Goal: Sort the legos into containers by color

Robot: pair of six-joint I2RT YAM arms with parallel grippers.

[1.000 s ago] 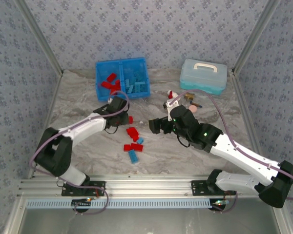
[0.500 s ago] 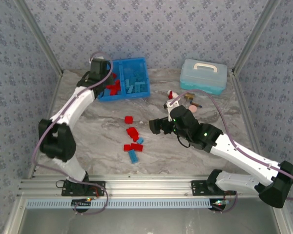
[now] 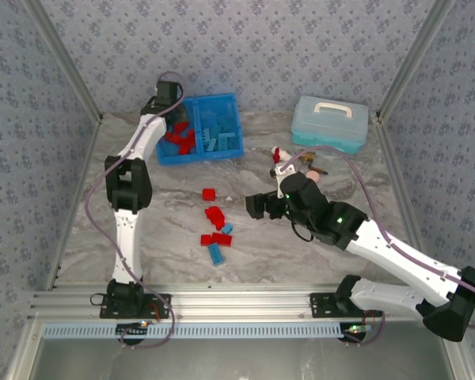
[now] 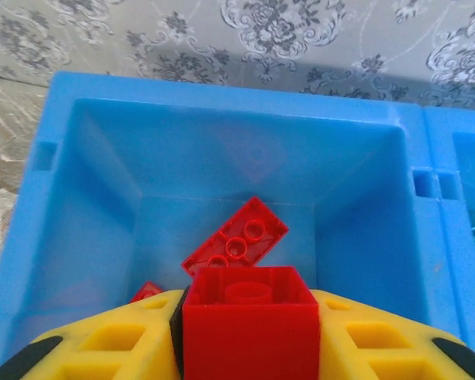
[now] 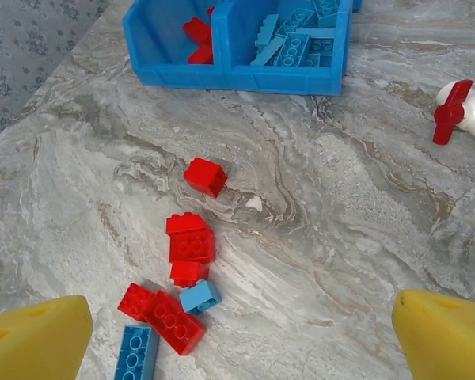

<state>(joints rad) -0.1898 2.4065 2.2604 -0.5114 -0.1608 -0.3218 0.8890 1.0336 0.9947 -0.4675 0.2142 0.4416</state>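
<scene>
from above: stretched long to 11 o'clock, left gripper [image 3: 163, 107] over the blue bin [image 3: 202, 157]; right gripper [image 3: 258, 206] at 2 o'clock of the loose legos [image 3: 214, 226]. from left wrist: pinching a red brick [image 4: 249, 328] above the left compartment [image 4: 222, 198], where other red ones lie; could bounce over the divider [image 4: 427, 186] if dropped from this height. from right wrist: spread wide, empty, above the pile.

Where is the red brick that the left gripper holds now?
In the left wrist view, the red brick sits between the fingers of the left gripper, over the left compartment of the blue bin, above a loose red lego lying inside.
</scene>
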